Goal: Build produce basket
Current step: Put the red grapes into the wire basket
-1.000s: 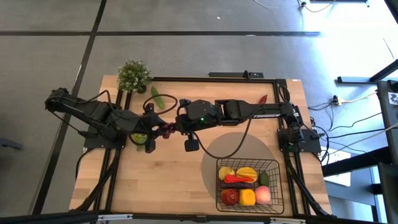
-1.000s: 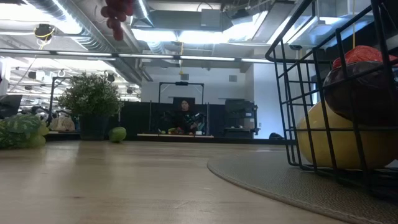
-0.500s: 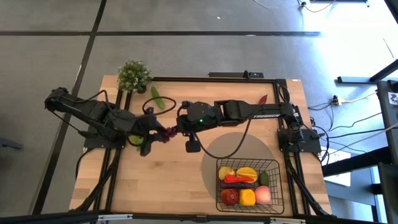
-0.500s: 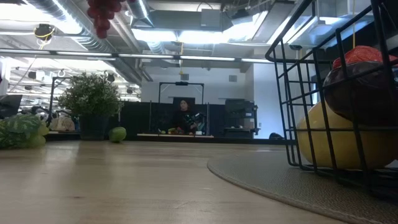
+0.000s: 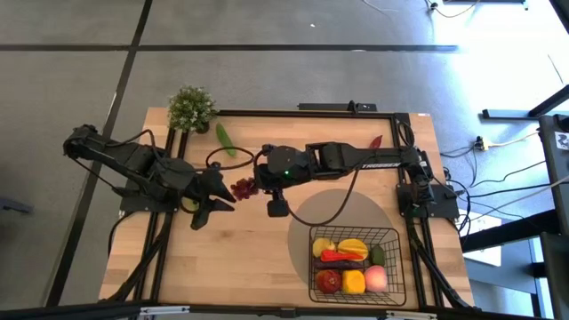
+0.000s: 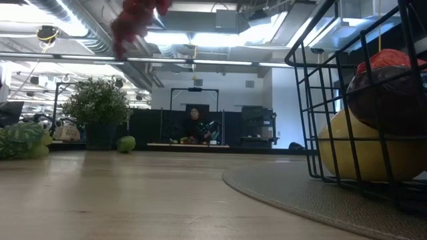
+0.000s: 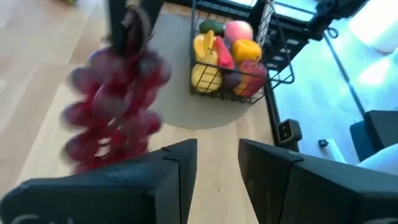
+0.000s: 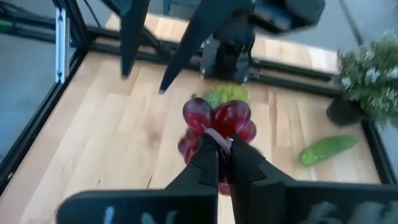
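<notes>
The right gripper hangs above the middle of the table, its fingers pinched shut on the stem of a bunch of purple grapes, which dangles clear of the wood. The right wrist view shows the two dark fingers closed together over the red-purple berries. Just to the left, the left gripper stands with its fingers parted and nothing between them, apart from the bunch; in the left wrist view the grapes hang beyond its two spread fingers.

Beneath the left arm lies a bunch of green grapes, partly hidden by it; the right wrist view shows them on the wood past the purple bunch. A cucumber lies toward the far left of the table, near a bushy potted plant at the far left corner. A red chili rests by the far right edge.

The black wire basket sits at the near right on a round grey mat. It holds a red apple, a yellow pepper, a pink peach, a yellow fruit and a red piece across it.

The table is pale wood with a black frame, standing on a grey floor. In the low view, the room behind shows ceiling ducts, lights and a person seated far off.
</notes>
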`<state>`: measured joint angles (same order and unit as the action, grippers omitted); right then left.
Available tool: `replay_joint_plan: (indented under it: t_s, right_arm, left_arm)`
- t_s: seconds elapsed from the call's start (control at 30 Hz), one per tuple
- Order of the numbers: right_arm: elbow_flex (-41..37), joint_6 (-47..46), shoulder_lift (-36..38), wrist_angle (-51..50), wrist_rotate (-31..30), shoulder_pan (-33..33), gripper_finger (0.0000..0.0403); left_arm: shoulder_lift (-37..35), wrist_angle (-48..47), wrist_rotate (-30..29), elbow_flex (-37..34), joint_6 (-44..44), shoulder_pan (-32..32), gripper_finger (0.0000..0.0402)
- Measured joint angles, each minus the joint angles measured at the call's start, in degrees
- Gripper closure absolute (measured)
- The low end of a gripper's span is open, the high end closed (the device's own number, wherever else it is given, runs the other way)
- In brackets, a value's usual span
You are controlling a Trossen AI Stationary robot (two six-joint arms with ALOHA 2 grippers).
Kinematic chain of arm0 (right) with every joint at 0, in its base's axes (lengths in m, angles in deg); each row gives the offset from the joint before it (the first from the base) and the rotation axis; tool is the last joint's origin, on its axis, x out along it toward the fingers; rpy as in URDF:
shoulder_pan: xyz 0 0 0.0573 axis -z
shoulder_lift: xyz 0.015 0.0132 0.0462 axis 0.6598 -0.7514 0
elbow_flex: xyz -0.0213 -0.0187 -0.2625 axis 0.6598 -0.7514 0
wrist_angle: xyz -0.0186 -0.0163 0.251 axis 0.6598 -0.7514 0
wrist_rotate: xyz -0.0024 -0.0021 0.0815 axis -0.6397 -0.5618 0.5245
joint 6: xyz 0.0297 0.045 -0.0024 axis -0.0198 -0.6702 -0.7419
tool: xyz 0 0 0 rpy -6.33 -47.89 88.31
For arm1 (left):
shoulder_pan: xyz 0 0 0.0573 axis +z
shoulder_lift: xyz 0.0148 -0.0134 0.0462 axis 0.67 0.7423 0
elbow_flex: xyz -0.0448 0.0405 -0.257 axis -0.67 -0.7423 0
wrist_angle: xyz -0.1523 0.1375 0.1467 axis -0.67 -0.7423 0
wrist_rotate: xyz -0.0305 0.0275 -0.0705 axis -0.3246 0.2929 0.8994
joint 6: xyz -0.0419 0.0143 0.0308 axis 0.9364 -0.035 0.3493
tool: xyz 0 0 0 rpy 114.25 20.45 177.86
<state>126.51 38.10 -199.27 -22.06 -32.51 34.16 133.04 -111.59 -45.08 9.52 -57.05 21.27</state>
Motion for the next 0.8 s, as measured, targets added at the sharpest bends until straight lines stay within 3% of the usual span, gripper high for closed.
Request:
replay_joint_plan:
  t_s: [0.13,0.3,0.5,0.8]
  right_arm:
    - [3.61,-2.03,0.15,-6.00,-0.33,-0.90,0.0403]
    - [10.49,-5.28,0.21,-18.61,-8.45,-3.38,0.0403]
    - [10.07,-13.97,4.31,-25.27,-15.04,-6.72,0.0403]
    - [10.46,-32.28,9.45,-40.77,-25.20,-13.40,0.0403]
  left_arm:
    - [-1.06,-3.26,-1.06,0.00,0.94,0.00,0.0296]
    - [-3.02,-5.53,-1.65,0.00,1.97,-0.02,0.0296]
    - [-4.98,-6.25,-1.73,0.00,1.76,-0.02,0.0296]
    - [-7.96,-15.91,-4.89,0.00,6.44,0.04,0.0296]
